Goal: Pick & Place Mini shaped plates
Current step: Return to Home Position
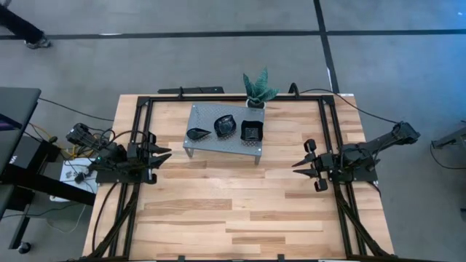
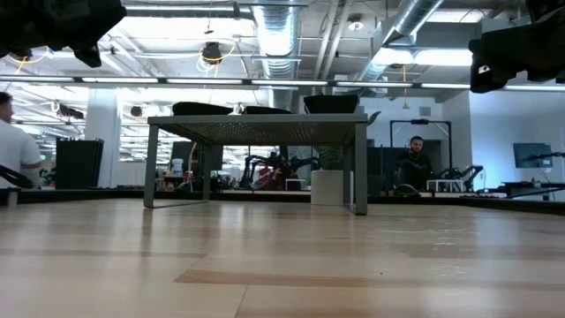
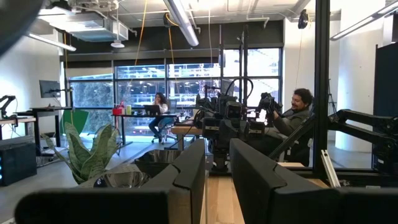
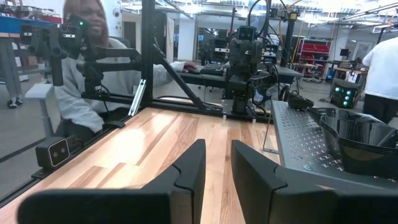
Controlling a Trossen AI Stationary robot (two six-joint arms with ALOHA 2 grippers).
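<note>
Three lots of glossy black mini shaped plates rest on top of a grey perforated stand [image 1: 218, 138] at the table's far middle: a leaf-shaped one [image 1: 198, 133], a teardrop one [image 1: 224, 125] and a square one [image 1: 251, 131]. In the low view they show as dark shapes [image 2: 265, 110] on the stand top [image 2: 256, 122]. My left gripper [image 1: 166, 155] hovers near the table's left edge and points toward the middle, open with nothing between its fingers [image 3: 217, 149]. My right gripper [image 1: 297, 166] hovers near the right edge, facing it, also open with nothing between its fingers [image 4: 217, 146]. The right wrist view shows stacked plates [image 4: 367, 134] on the stand [image 4: 301, 140].
A small green potted plant [image 1: 258, 89] stands just behind the stand's far right corner. A black frame [image 1: 218, 98] runs round the table's edges. Bare wood [image 1: 233, 211] lies between the stand and the near edge. People sit and stand in the room beyond the table.
</note>
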